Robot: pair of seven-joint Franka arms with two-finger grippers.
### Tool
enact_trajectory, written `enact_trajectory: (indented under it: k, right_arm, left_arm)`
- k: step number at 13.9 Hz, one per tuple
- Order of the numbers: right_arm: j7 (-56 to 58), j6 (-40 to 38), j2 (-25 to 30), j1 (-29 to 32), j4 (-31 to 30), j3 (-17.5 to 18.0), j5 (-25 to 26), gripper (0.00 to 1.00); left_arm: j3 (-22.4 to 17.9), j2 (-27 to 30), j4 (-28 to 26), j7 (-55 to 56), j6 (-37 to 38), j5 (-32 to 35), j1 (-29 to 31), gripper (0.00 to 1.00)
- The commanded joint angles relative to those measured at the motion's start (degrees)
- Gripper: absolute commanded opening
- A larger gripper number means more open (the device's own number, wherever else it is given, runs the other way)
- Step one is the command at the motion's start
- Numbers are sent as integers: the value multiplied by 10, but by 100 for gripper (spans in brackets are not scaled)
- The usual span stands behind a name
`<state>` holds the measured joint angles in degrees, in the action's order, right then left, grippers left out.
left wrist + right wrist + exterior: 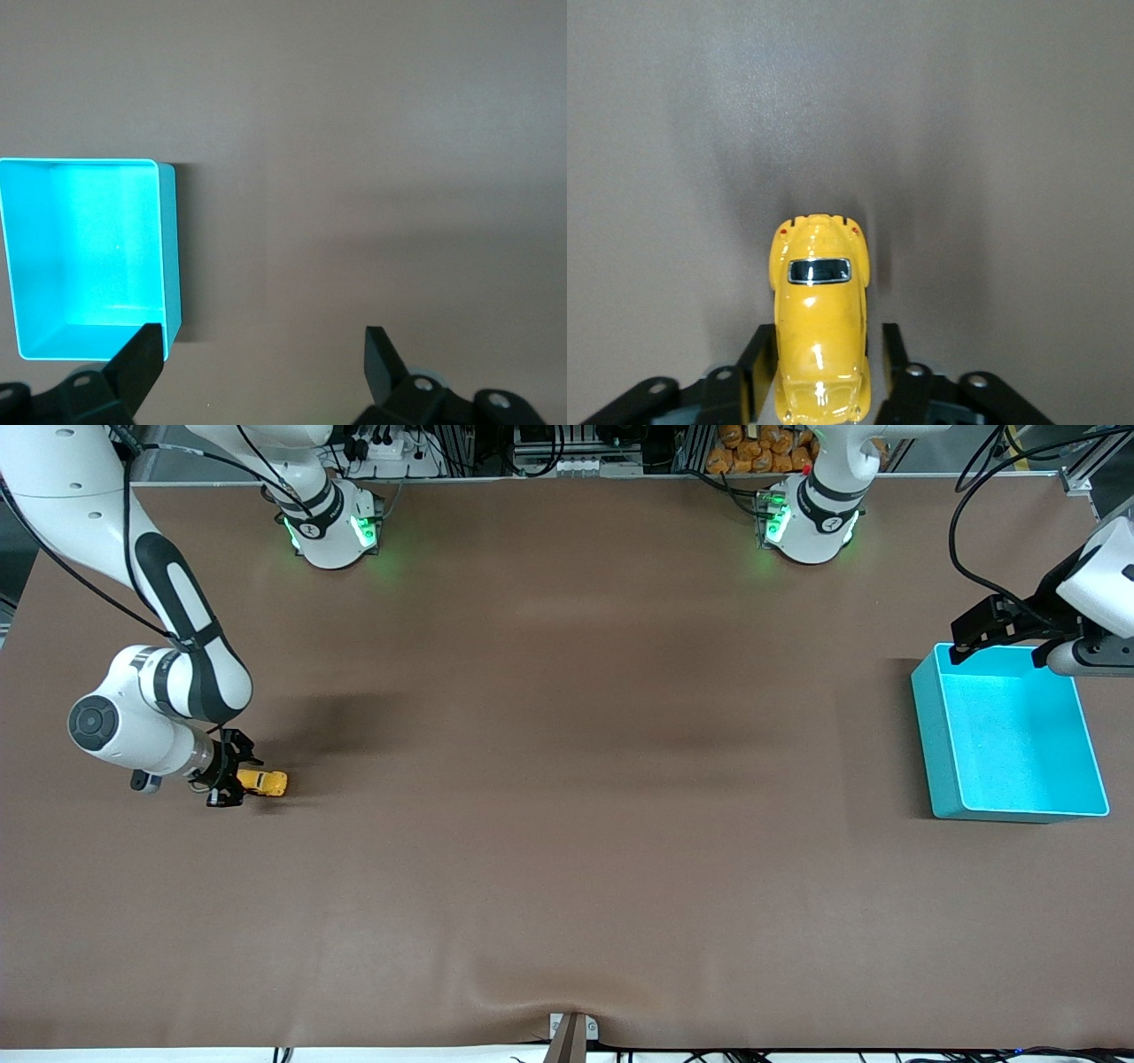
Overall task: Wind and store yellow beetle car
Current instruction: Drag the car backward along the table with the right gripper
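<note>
The yellow beetle car (264, 783) stands on the brown table toward the right arm's end. My right gripper (232, 782) is down at the table, open, with one finger on each side of the car's end. In the right wrist view the car (821, 328) lies between the fingers (757, 367); one finger is against its side and a narrow gap shows at the other. My left gripper (961, 642) is open and empty, held above the table at the teal bin's (927, 726) corner that is farther from the front camera. The left wrist view shows the empty bin (171, 248) beside that gripper (263, 354).
The table's front edge runs along the bottom of the front view, with a small clamp (572, 1035) at its middle. The two arm bases (332, 531) stand along the back edge, with cables and equipment past them.
</note>
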<state>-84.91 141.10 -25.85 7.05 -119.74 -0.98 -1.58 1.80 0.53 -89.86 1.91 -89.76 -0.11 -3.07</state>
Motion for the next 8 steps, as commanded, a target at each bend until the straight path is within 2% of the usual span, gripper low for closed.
enact_trajectory:
  k: [1, 3, 8]
  right_arm:
    - [-12, 6, 2, 8, -5, 5, 12, 40]
    - [-11, 15, -1, 8, -6, 5, 13, 36]
    - [-11, 27, -17, 10, -5, 5, 35, 35]
  left_arm:
    - [1, 2, 4, -4, -1, 11, -3, 100]
    - [2, 2, 5, -4, -2, 10, -4, 100]
    - [16, 4, 5, -4, -2, 10, -4, 100]
